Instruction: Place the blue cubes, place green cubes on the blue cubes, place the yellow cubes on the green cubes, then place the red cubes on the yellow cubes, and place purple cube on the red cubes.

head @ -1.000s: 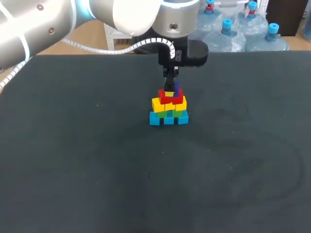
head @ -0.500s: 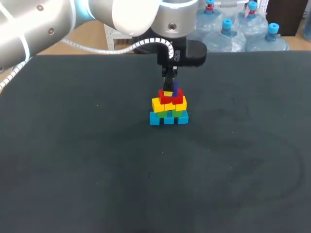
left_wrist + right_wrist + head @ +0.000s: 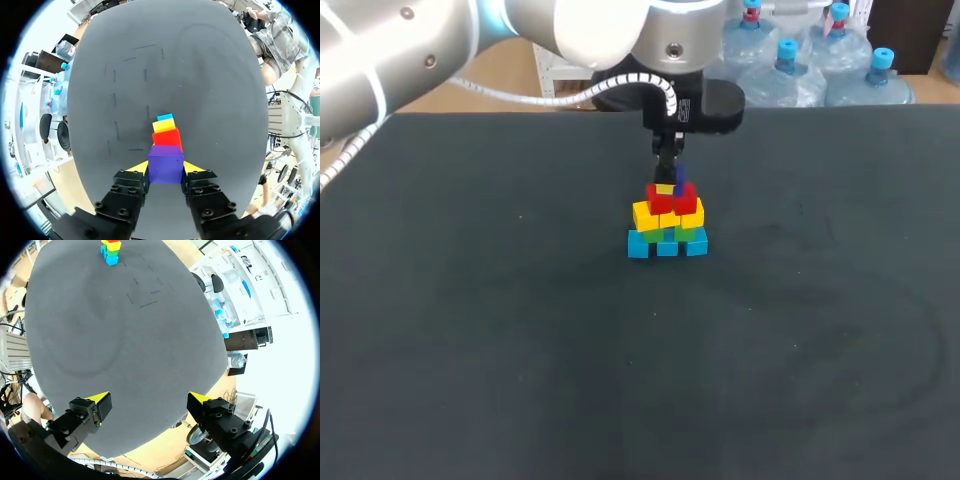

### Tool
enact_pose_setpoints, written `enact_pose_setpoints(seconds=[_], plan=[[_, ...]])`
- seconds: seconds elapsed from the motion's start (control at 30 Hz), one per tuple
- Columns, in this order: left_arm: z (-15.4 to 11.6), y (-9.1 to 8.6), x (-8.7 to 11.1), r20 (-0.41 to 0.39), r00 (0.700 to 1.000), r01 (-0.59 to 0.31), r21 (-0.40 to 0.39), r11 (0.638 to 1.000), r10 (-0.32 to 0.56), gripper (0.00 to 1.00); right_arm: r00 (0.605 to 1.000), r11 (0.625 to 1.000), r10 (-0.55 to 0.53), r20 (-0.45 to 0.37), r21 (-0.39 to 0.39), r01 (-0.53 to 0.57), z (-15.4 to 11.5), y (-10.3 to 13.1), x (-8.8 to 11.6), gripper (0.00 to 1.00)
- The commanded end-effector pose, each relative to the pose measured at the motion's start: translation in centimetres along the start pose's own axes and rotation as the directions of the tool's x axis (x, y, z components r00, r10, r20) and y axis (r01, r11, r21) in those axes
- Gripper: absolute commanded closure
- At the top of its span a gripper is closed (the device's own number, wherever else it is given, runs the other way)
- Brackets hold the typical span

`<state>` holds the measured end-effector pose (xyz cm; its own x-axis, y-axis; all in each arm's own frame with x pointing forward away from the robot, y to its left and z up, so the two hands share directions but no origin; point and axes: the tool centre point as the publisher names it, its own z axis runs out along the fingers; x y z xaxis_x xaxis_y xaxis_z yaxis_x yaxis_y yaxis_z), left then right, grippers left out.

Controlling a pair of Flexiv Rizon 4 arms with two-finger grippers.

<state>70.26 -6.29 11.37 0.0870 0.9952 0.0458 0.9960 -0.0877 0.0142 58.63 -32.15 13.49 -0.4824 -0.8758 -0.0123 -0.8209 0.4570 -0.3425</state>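
A small pyramid stands mid-table: three blue cubes (image 3: 667, 245) at the base, green cubes (image 3: 693, 233) on them, then yellow cubes (image 3: 668, 213), then red cubes (image 3: 670, 200). Right over the red cubes is the purple cube (image 3: 679, 177), with my left gripper (image 3: 669, 183) shut on it from above. The left wrist view shows the purple cube (image 3: 165, 164) between both yellow tips of the left gripper (image 3: 165, 168), with the red cube (image 3: 167, 137) just beyond; I cannot tell whether they touch. My right gripper (image 3: 150, 397) stands open and empty, far from the stack (image 3: 111, 250).
The dark table (image 3: 800, 340) is bare around the stack on all sides. My left arm crosses above the table's back left. My right gripper hangs near a table edge in its own wrist view.
My left gripper, with the purple cube in it, has barely moved over the red cubes. The stack has not moved.
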Motion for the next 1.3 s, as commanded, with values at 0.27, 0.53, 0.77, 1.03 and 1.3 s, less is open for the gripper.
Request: enact_pose_setpoints(seconds=[0.27, 0.53, 0.77, 1.03, 1.3], plan=[[0.13, 0.54, -0.03, -0.001, 1.0, -0.001, 0.012, 1.0, 0.001, 1.0, 1.0, 1.0, 0.0, 0.0, 0.001, 0.0, 0.12, -0.03, -0.03, 0.0], [0.14, 0.13, 0.01, 0.01, 1.0, 0.003, 0.006, 1.0, -0.003, 1.0, 1.0, 1.0, 0.0, 0.0, 0.001, 0.0, 0.12, -0.03, -0.03, 0.0], [0.32, -0.1, 0.09, 0.016, 1.0, 0.01, 0.01, 1.0, -0.011, 1.0, 1.0, 1.0, 0.0, 0.0, 0.001, 0.0, 0.12, -0.03, -0.03, 0.0], [0.34, -0.02, 0.06, 0.017, 1.0, 0.011, 0.015, 1.0, -0.011, 0.74, 1.0, 1.0, 0.0, 0.0, 0.001, 0.0, 0.12, -0.03, -0.03, 0.0], [0.15, 0.08, 0.09, 0.017, 1.0, 0.011, 0.013, 1.0, -0.011, 0.1, 1.0, 1.0, 0.0, 0.0, 0.001, 0.0, 0.12, -0.03, -0.03, 0.0]])
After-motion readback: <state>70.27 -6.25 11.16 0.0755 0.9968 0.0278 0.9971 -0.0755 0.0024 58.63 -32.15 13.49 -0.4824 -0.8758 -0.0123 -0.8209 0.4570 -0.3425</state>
